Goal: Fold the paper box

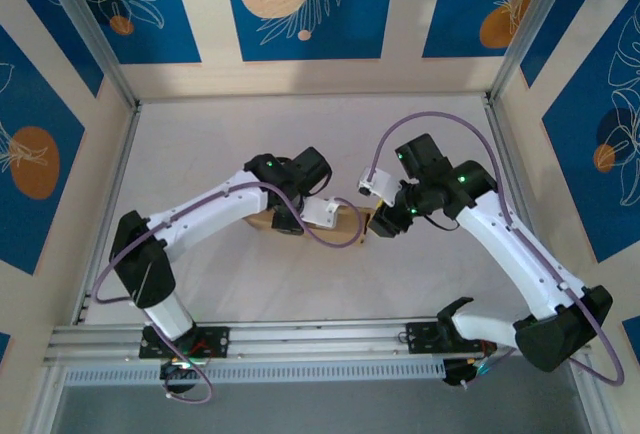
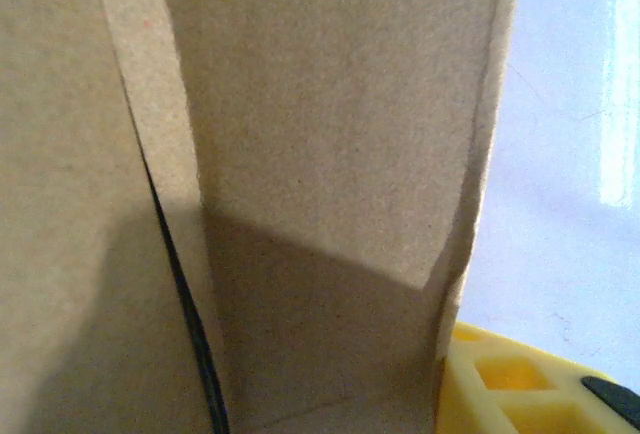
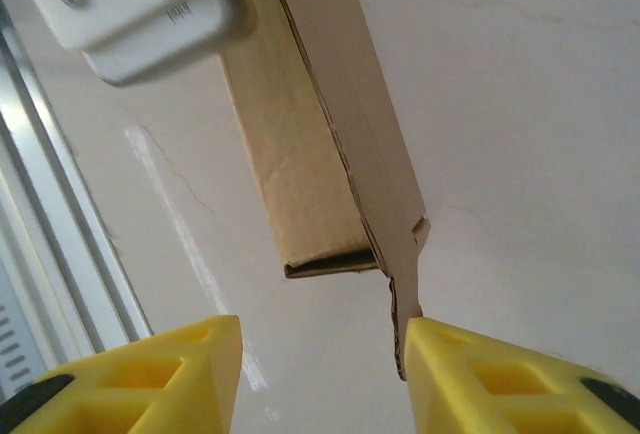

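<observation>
1. Midway across the pale counter (image 1: 220,134), between the two arms, lies the paper box (image 1: 345,220). It is plain brown cardboard, with its long side running left to right.
2. Seen from above, the left hand (image 1: 290,218) is down at the box's left part. The arm's white wrist housing (image 1: 322,212) and a purple cable (image 1: 335,244) cover some of the cardboard.
3. Through the left wrist camera the cardboard is very close. An upright panel (image 2: 340,134) has a dark slit (image 2: 190,324) along its left side. One yellow finger (image 2: 520,384) sits at the lower right, just beside the panel's edge. With one finger to go by, I cannot tell whether this hand is clamped on the box or loose.
4. The right hand (image 1: 384,222) is at the box's right end. In its own camera its two yellow fingers stand apart with bare counter between them, so it grips nothing.
5. A narrow flap (image 3: 405,284) hangs loose off the box's near corner in that view. Its tip is just beside the inner face of the finger on the right; I cannot tell whether they touch.
6. The box's near end shows a thin dark gap (image 3: 325,266) between its layers.
</observation>
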Controlling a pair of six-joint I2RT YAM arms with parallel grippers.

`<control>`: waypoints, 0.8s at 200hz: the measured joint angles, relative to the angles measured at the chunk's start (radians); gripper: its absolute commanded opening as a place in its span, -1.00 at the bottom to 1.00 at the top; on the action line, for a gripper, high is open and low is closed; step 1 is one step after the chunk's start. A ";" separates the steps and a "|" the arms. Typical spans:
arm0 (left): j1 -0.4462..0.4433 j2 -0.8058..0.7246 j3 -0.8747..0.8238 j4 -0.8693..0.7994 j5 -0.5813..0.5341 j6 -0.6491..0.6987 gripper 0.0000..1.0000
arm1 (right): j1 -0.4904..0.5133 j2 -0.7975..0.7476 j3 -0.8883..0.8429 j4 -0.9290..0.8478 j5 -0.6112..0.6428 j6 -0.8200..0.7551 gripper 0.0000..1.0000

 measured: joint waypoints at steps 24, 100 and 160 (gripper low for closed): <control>0.000 0.006 0.008 -0.004 0.001 0.000 -0.20 | 0.000 0.002 -0.024 0.020 0.036 -0.016 -0.25; 0.001 0.011 0.012 -0.005 -0.001 -0.026 0.40 | -0.013 0.018 -0.061 0.075 0.061 -0.023 -1.00; 0.011 -0.032 0.097 0.011 0.069 -0.106 0.70 | -0.019 0.053 -0.033 0.063 0.057 -0.034 -1.00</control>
